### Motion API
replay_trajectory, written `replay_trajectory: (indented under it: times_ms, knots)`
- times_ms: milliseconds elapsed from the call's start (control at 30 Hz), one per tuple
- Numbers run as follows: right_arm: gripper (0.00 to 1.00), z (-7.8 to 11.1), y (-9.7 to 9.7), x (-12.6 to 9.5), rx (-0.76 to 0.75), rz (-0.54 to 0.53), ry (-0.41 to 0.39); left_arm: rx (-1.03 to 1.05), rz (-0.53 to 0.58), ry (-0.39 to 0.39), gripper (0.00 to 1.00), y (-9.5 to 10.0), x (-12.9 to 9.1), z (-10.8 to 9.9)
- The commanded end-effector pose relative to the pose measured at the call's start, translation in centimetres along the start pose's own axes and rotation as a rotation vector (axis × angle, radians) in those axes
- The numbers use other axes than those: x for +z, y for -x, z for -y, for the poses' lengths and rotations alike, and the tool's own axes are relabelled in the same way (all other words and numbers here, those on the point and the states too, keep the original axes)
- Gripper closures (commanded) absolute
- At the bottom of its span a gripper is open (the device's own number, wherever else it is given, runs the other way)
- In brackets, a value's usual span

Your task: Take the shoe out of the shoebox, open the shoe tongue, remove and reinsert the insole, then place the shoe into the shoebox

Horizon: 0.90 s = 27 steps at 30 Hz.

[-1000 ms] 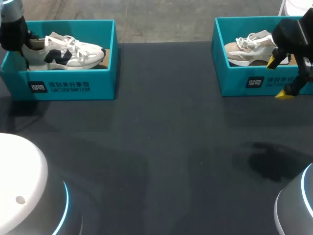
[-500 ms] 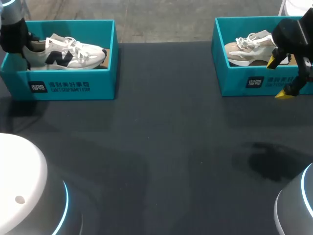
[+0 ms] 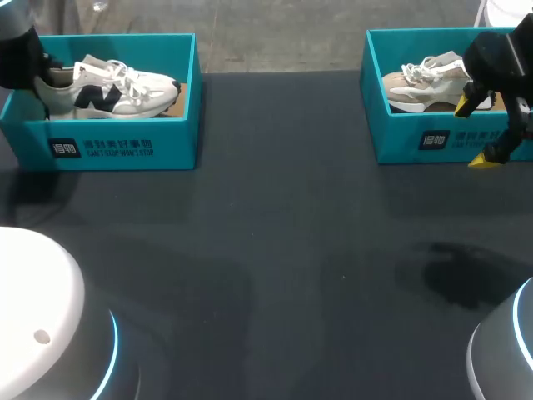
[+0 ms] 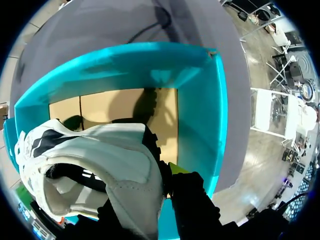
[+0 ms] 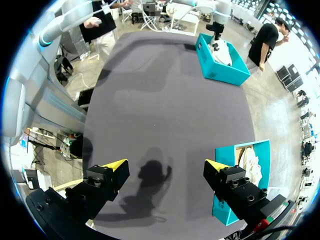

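A white shoe (image 3: 112,87) with a dark side mark lies in the teal shoebox (image 3: 171,137) at the table's far left. My left gripper (image 3: 40,79) is at its heel. In the left wrist view the left gripper (image 4: 160,181) is shut on the shoe's white heel (image 4: 125,170), one yellow tip showing against the box wall (image 4: 200,115); the heel is tilted up over the cardboard floor. My right gripper (image 3: 473,132) hangs open at the front wall of the other box. In its own view the right gripper (image 5: 163,165) is wide open above the bare table, holding nothing.
A second teal shoebox (image 3: 408,137) with a beige shoe (image 3: 425,79) stands at the far right, seen beside the right gripper as the box (image 5: 245,172). The left box (image 5: 220,62) shows far across the dark table (image 3: 275,250).
The left arm has drawn slightly up and to the left, and the white shoe's heel has risen a little with it. The right arm has not moved.
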State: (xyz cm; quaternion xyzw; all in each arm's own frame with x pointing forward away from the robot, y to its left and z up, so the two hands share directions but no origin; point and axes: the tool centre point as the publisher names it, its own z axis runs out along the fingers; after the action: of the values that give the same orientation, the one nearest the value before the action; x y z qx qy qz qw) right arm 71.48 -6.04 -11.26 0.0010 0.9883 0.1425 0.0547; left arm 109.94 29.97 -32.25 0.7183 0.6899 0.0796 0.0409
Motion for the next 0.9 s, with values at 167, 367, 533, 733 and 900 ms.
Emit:
replay_trajectory:
  times_ms: [167, 367, 533, 733, 900]
  knots:
    - [0.00, -0.1, 0.2, 0.0, 0.001, -0.005, -0.004, 0.001, 0.010, 0.027, 1.00, 0.2, -1.4, 2.0]
    - [0.00, -0.1, 0.2, 0.0, 0.001, -0.005, -0.004, -0.005, 0.015, 0.022, 1.00, 0.4, -1.5, 2.9]
    - [0.00, -0.1, 0.2, 0.0, 0.001, -0.005, -0.004, -0.009, 0.019, 0.014, 1.00, 0.5, -1.4, 3.3]
    - [0.00, -0.1, 0.2, 0.0, 0.001, -0.005, -0.004, -0.012, 0.013, 0.018, 1.00, 0.4, -1.3, 3.7]
    - [0.00, -0.1, 0.2, 0.0, 0.001, -0.005, -0.004, -0.014, 0.012, 0.014, 1.00, 0.4, -0.9, 4.0]
